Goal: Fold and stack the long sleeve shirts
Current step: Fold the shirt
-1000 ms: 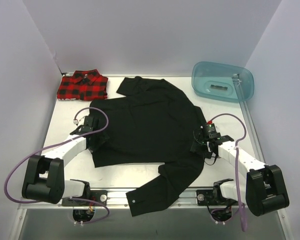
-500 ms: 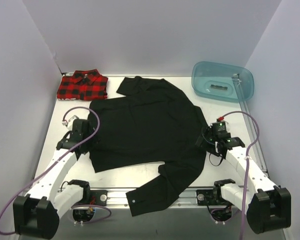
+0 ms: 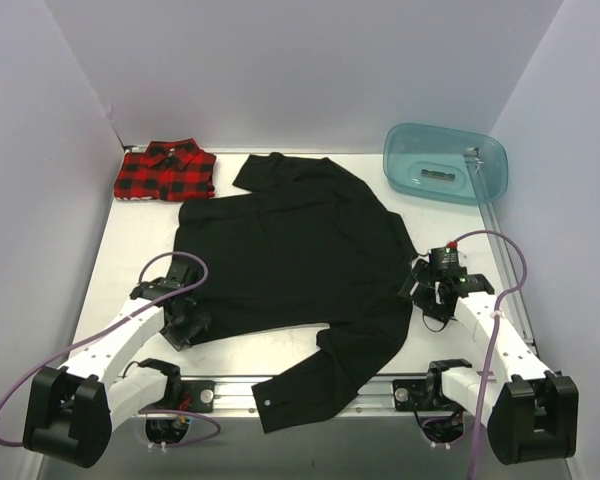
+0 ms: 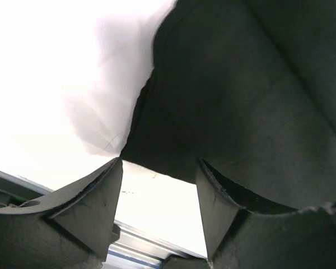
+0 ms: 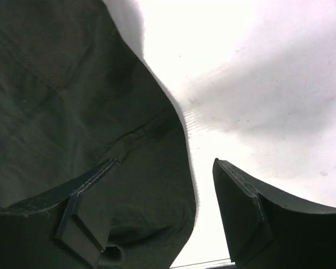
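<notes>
plaid shirt (image 3: 165,172) lies folded at the desk's (image 3: 130,260) far left (that half looks done); black shirt (image 3: 290,250) sprawls unfolded mid-desk, unstacked. left gripper (image 3: 185,322) and right gripper (image 3: 427,292) hover spread at its side edges, pinching nothing.

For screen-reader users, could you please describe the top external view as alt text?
A black shirt lies spread on the table, left gripper and right gripper open at its sides. A plaid shirt and teal tub sit behind.
</notes>
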Available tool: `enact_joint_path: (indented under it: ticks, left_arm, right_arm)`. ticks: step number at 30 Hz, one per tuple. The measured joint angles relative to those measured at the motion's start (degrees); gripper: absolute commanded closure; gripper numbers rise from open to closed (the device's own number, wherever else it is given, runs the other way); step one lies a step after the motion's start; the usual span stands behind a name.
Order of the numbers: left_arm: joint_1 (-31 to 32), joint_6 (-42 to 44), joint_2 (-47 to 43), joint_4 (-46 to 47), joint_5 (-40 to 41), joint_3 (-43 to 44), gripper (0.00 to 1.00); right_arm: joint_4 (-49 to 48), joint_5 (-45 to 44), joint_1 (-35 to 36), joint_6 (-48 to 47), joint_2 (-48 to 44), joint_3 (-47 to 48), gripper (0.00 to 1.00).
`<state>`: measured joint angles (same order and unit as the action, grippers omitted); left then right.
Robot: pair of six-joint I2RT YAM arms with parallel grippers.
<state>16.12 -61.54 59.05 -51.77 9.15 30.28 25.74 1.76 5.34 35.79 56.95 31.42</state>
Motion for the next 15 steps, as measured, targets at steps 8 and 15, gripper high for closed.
enact_joint_path:
  ticks: [8, 15]
  left_arm:
    - [0.1, -5.5, 0.1, -0.6, 0.0, -2.2, 0.44]
    - [0.1, -5.5, 2.9, -0.2, -0.4, -1.2, 0.58]
  right_arm:
    - [-0.2, 0.0, -1.7, 0.2, 3.5, -0.4, 0.34]
    - [-1.9, 0.4, -3.0, 0.2, 7.0, -2.6, 0.37]
